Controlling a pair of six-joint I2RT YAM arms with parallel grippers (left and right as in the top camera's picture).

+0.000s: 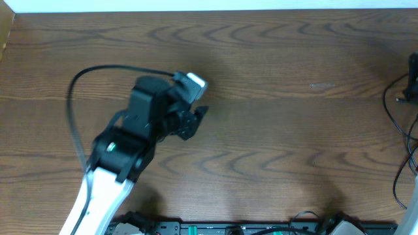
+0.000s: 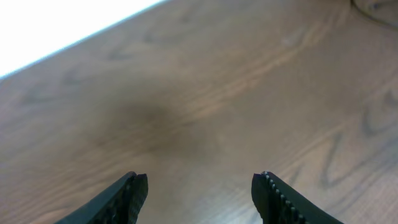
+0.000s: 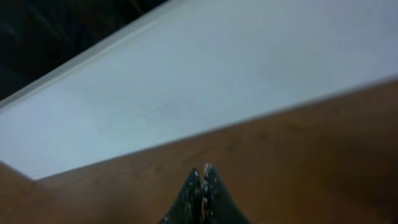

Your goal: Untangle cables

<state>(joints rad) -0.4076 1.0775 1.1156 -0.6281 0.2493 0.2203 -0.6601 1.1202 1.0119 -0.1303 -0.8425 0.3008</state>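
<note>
Thin black cables [image 1: 394,117] trail along the far right edge of the table in the overhead view, one with a small plug tip [image 1: 398,100]; they run out of frame. My left gripper [image 1: 195,123] hovers over bare wood left of centre, far from them. In the left wrist view the left gripper [image 2: 201,182] is open, with only table between its fingers. My right gripper [image 3: 203,171] is shut with nothing visible in it, over wood near the table's pale far edge. No cables show in the right wrist view.
The left arm's own thicker black cable [image 1: 81,78] loops out to its left. A dark shape [image 1: 413,77] sits at the right edge by the cables. The table's far edge [image 1: 209,11] runs along the top.
</note>
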